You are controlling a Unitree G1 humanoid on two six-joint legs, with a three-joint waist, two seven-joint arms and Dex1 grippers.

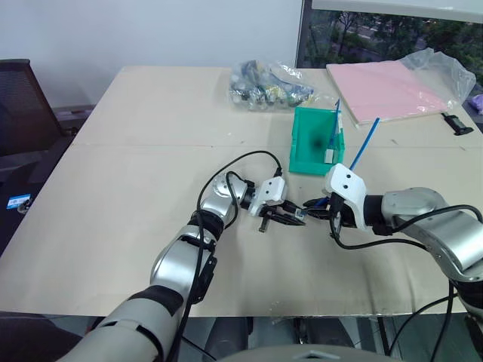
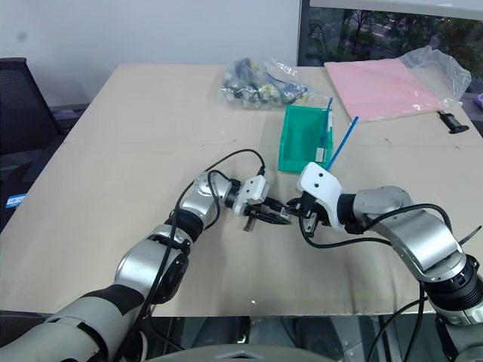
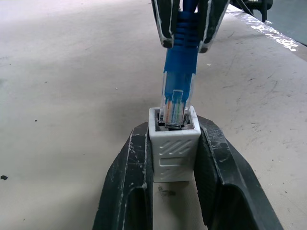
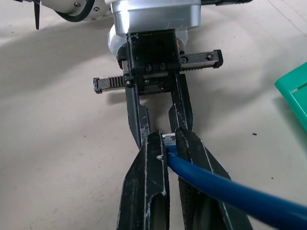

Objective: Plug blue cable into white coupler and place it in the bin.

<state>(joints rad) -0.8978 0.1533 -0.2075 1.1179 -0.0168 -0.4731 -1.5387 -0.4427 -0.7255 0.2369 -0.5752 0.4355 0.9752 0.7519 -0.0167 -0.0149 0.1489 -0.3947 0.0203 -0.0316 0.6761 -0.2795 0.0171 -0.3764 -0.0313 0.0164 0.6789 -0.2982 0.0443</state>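
My left gripper (image 3: 173, 127) is shut on the white coupler (image 3: 174, 148), holding it just above the table with its socket facing my right gripper. The blue cable (image 3: 181, 62) has its clear plug (image 3: 175, 106) sitting in the coupler's socket opening. Opposite it, my right gripper (image 4: 169, 136) is shut on the cable just behind the plug. The two grippers meet tip to tip at mid-table (image 1: 306, 214). The cable's free end (image 1: 365, 148) sticks up behind my right wrist. The green bin (image 1: 306, 143) stands a little beyond the grippers.
Another blue cable (image 1: 336, 119) with a white piece leans inside the bin. A clear bag of parts (image 1: 268, 83) and a pink sheet pack (image 1: 389, 90) lie at the table's far side. A black chair (image 1: 23, 105) stands off the left edge.
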